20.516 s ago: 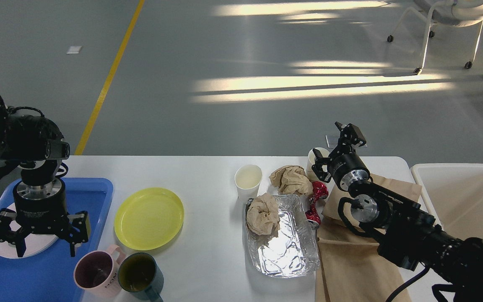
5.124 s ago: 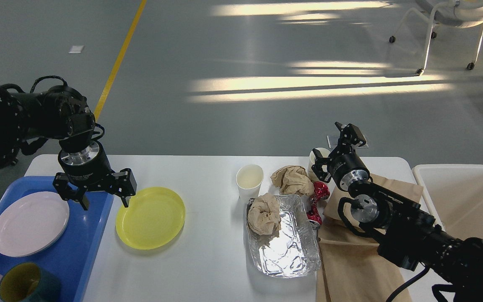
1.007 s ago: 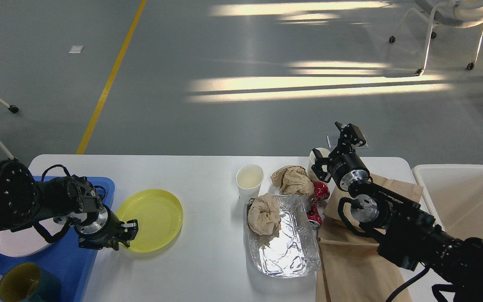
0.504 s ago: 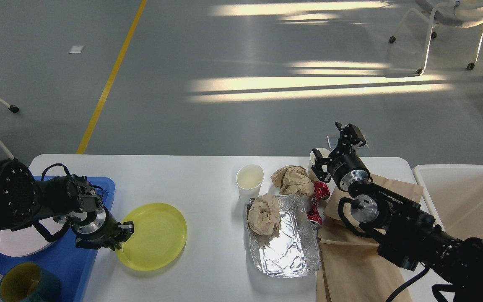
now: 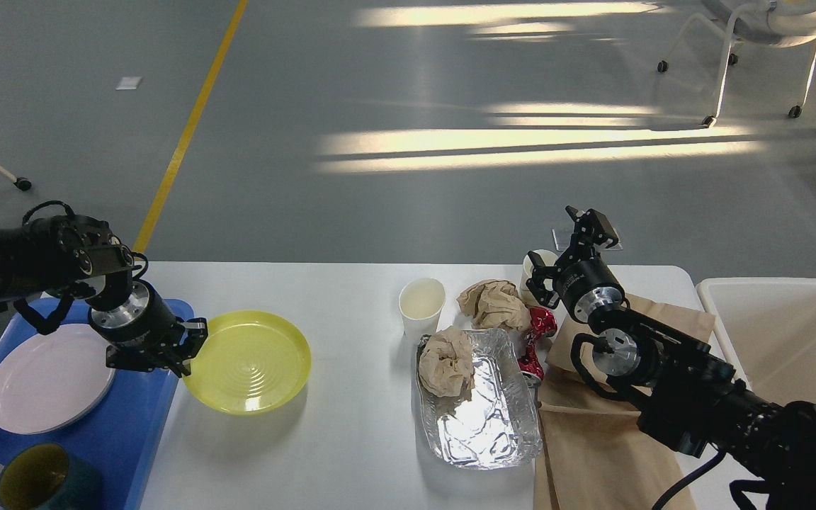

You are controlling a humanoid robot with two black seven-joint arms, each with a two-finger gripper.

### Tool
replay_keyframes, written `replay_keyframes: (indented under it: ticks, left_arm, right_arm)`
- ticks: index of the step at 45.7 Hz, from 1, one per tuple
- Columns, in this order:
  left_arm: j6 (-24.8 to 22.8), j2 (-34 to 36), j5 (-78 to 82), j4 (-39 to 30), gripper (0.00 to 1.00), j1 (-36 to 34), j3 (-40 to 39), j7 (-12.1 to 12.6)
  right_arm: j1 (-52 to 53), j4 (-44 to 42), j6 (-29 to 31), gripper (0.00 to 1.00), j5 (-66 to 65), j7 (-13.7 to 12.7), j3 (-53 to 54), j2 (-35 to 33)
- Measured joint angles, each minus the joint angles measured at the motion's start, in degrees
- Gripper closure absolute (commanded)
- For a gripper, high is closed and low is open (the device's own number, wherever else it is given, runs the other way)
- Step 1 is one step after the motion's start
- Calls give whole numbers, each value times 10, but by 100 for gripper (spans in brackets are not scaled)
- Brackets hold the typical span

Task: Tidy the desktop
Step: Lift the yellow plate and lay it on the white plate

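Left gripper [image 5: 188, 347] clamped on near-left rim of yellow plate [image 5: 248, 361], plate lifted, tilted, shadow beneath on desktop [image 5: 337, 453]. Blue tray [image 5: 146, 397] just left, white plate [image 5: 47, 386] and mugs inside. Yellow plate likely light, stiff, slick plastic: rim pinch only hold, may pivot or slip. Right gripper [image 5: 571, 244] hovers near paper cup, fingers spread, empty.

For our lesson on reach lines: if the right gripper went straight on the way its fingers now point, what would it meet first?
The right gripper points up and away, past the desktop's far edge. Its line looks free of objects, with only bare floor beyond, though depth is unclear. The white cup sits beside it, not ahead.
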Motion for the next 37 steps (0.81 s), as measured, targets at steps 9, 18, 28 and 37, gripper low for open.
replay_keyframes:
  ticks: [9,18,28,37]
  left_arm:
    - [-72,59,1,-1,100,-55,-3,1]
    - [-97,138,-1,-1,100,-71,-4,1]
    - [-57,215,1,15,100,-41,-12,0]
    - [2,226,2,72,100,19,-16,10]
  right_arm:
    - [0,0,0,0,0,0,0,0]
    - [0,0,0,0,0,0,0,0]
    - [0,0,0,0,0,0,0,0]
    - [1,0,0,0,0,0,0,0]
